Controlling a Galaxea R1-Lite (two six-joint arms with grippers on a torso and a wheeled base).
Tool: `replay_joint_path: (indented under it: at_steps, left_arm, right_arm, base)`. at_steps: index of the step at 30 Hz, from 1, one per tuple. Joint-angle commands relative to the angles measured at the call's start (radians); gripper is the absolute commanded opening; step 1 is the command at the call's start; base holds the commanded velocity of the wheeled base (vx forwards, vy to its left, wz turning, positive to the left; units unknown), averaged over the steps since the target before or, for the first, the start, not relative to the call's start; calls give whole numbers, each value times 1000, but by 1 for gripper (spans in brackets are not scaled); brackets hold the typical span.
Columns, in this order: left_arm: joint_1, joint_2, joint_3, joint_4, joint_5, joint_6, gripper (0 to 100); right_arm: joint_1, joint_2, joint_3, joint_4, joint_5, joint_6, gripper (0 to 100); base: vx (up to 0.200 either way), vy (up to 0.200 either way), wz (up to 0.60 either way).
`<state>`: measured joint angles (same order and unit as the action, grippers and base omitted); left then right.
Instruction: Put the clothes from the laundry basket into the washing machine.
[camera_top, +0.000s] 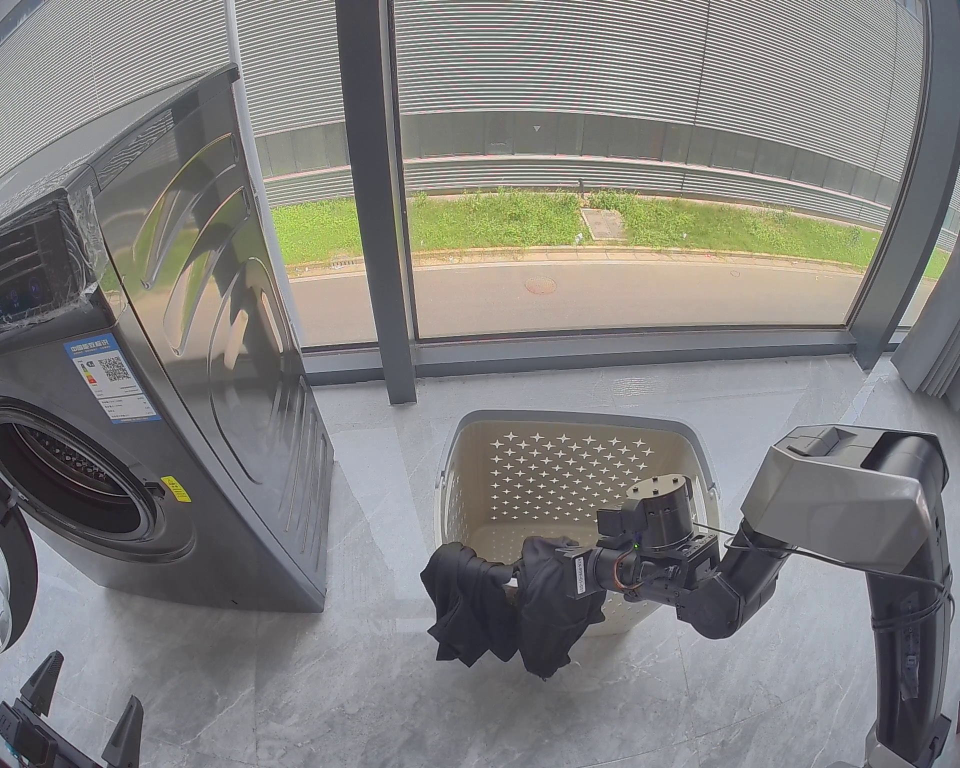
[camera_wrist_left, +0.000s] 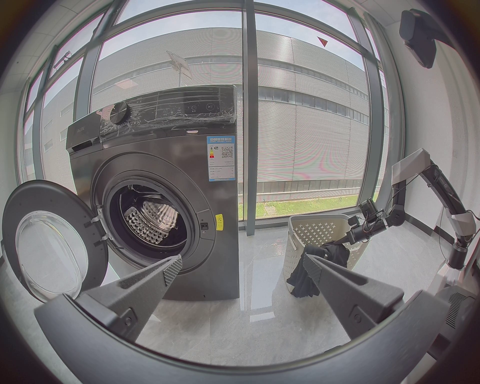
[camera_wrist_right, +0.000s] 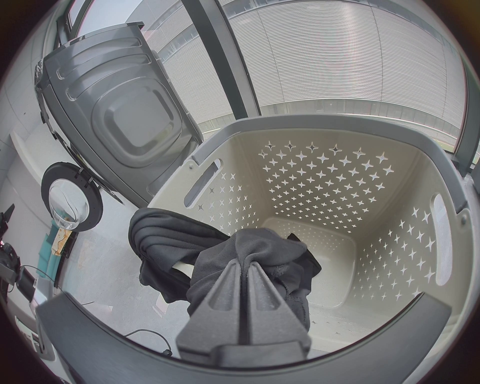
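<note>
One dark garment (camera_top: 480, 605) hangs over the laundry basket (camera_top: 575, 418) rim, pinched in the closed right end effector (camera_wrist_right: 243, 267); left end effector (camera_wrist_left: 242, 260) gapes empty; trailing cloth may snag the rim or slip free before reaching the washing machine (camera_top: 200, 400).

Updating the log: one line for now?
right pincer shut on dark garment | garment over laundry basket rim | left pincer open | washing machine door open

The washing machine (camera_top: 150, 400) beside the laundry basket (camera_top: 575, 425) was cut off by the head view's edge, its door (camera_top: 14, 570) a mere sliver. The dark garment (camera_top: 520, 605) hid part of the basket's rim, and the right tool's (camera_wrist_right: 245, 267) fingertips were buried in its folds
</note>
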<state>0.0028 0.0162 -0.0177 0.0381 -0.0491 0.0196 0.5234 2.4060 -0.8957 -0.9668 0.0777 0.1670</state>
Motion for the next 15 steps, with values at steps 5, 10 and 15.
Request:
replay_joint_path:
  at_steps: [5,10,15]
  left_arm:
    - [0,-15,16,0,0,0,100]
    - [0,-16,16,0,0,0,100]
    - [0,-15,16,0,0,0,100]
  right_arm:
    - [10,-7,6,-3,-1,0,0]
    - [10,1,-2,-24,-2,8,100]
    - [12,9,0,-30,1,9,100]
  base:
    - [0,0,0]
    - [0,0,0]
    - [0,0,0]
